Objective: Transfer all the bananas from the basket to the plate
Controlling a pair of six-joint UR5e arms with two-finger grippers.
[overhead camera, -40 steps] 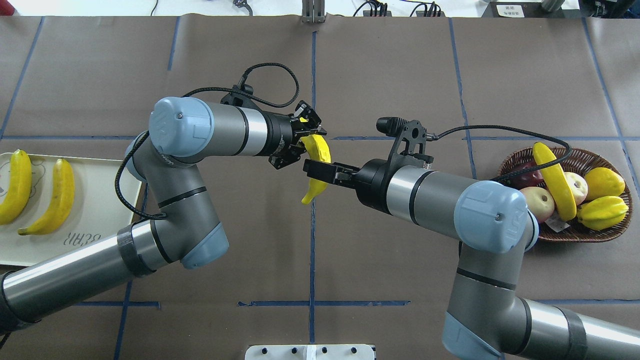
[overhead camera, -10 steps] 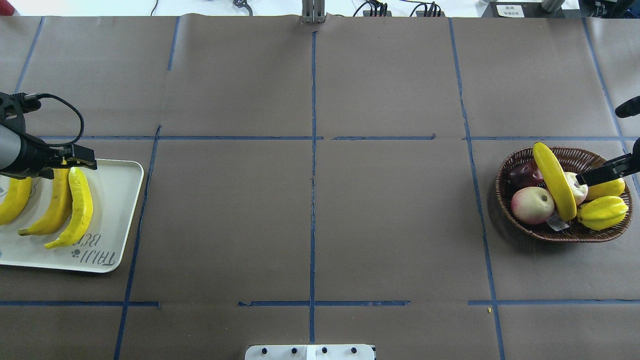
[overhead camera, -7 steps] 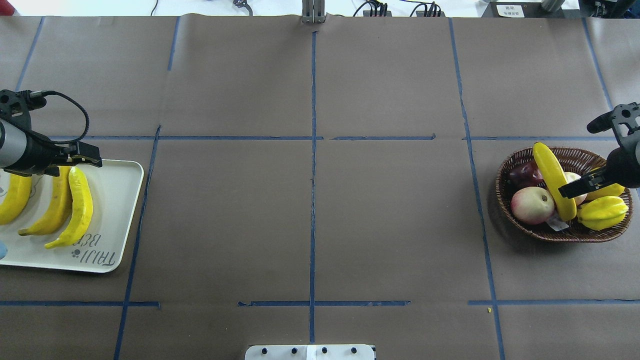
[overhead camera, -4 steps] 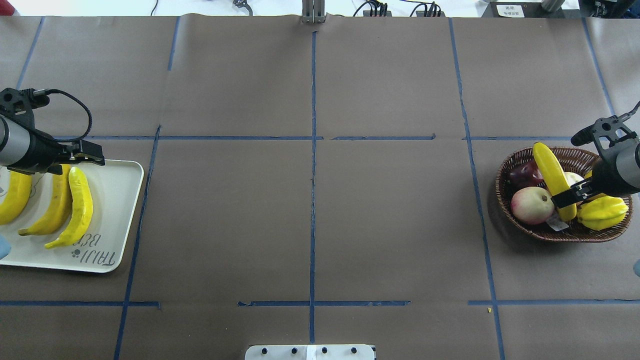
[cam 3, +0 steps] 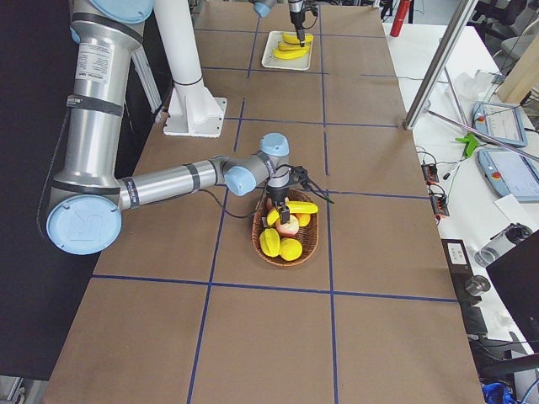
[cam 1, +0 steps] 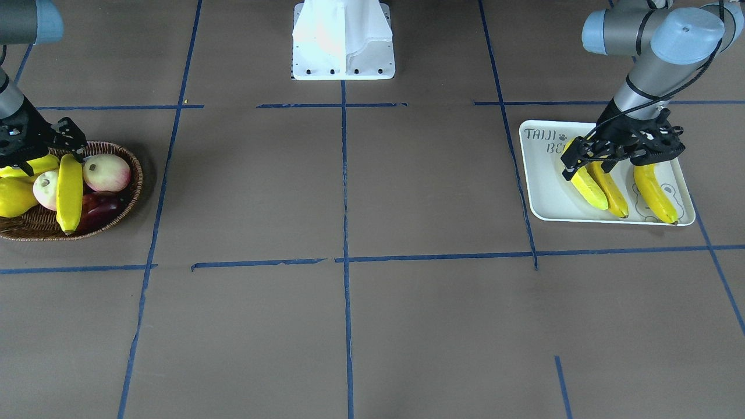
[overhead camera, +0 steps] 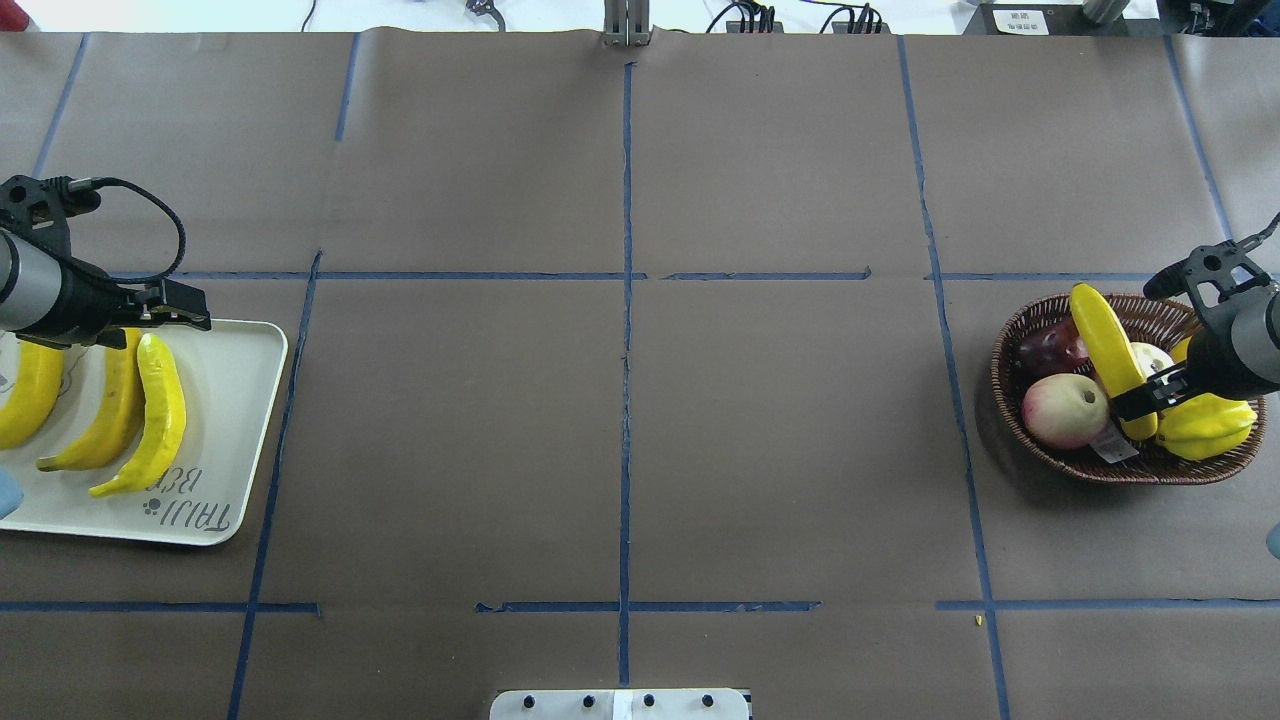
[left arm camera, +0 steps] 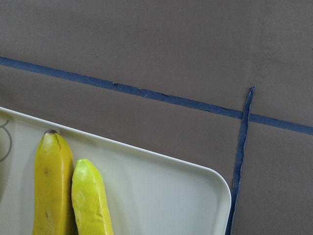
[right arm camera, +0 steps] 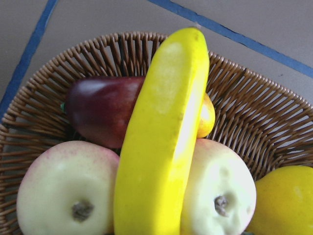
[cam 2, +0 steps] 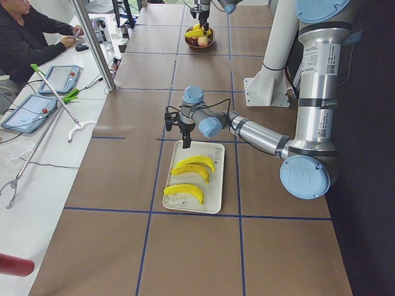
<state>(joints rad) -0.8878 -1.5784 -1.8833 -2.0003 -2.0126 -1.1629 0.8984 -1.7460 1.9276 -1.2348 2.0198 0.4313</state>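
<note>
Brown-papered table (overhead camera: 620,450): smooth bright-yellow banana (overhead camera: 1106,348) across woven basket (overhead camera: 1120,472), tips indistinct.

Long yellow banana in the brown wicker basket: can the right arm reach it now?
Probably yes: the long yellow banana lies atop the other fruit, nothing covers it, and the right pincer is beside it.

The brown-papered table (overhead camera: 780,430), gridded with blue tape (overhead camera: 624,330), carries the basket (overhead camera: 1130,474) and the plate (overhead camera: 235,420) at opposite ends.

bright even light, sharp frames, soft shadow beside the basket (overhead camera: 1165,308).
</note>
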